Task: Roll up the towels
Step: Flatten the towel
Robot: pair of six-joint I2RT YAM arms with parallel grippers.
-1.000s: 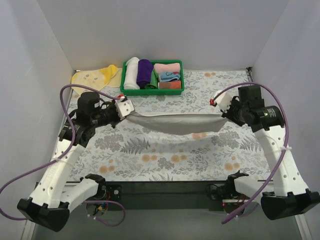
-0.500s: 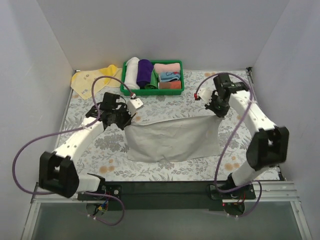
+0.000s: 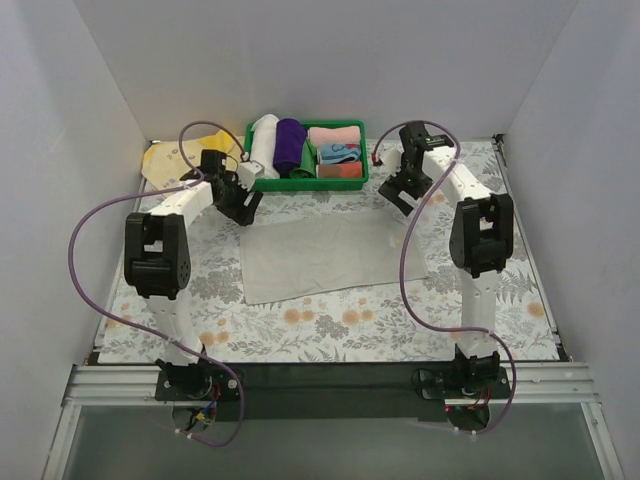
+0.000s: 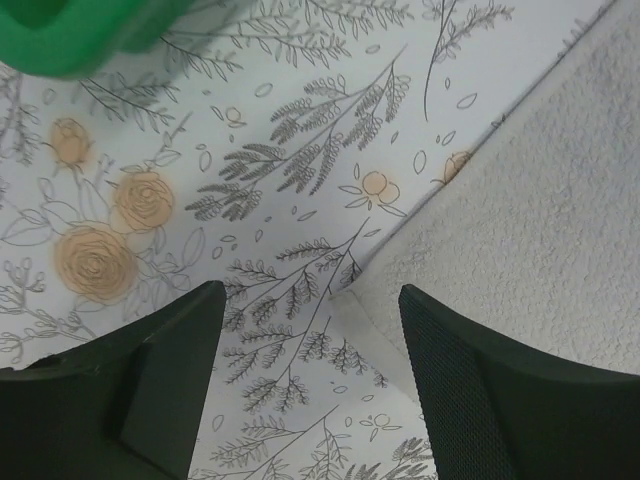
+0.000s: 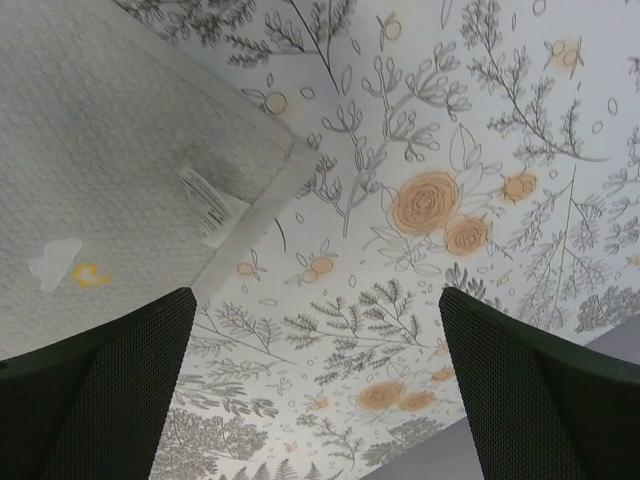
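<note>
**Grey towel (image 3: 325, 255) laid flat, both grippers let go**

Since a second ago both grippers have travelled back toward the green basket (image 3: 305, 184). The grey towel, which then hung stretched in the air between them, now lies spread on the floral tablecloth (image 3: 330, 322). It sits as a flat, slightly skewed rectangle in the middle of the table, its far edge a little in front of the basket.

The left gripper (image 3: 242, 207) stands at the towel's far left corner. Its wrist view shows the two dark fingers (image 4: 165, 345) spread apart and holding nothing. The corner of the grey towel (image 4: 520, 220) lies on the tablecloth in the gap between them, and a rim of the green basket (image 4: 70, 40) shows at the upper left.

The right gripper (image 3: 400, 196) stands at the far right corner, its jaws also wide apart and empty. In its wrist view the grey towel (image 5: 100, 170) fills the upper left. The hemmed corner and a small white label (image 5: 208, 205) lie flat, ahead of the gap between the fingers.

The pale yellow towel (image 3: 158, 160) lies crumpled at the back left of the table, left of the basket and well apart from the grey one. Inside the basket sit a white roll (image 3: 264, 147), a purple roll (image 3: 290, 145) and a pink folded cloth (image 3: 334, 135).
</note>
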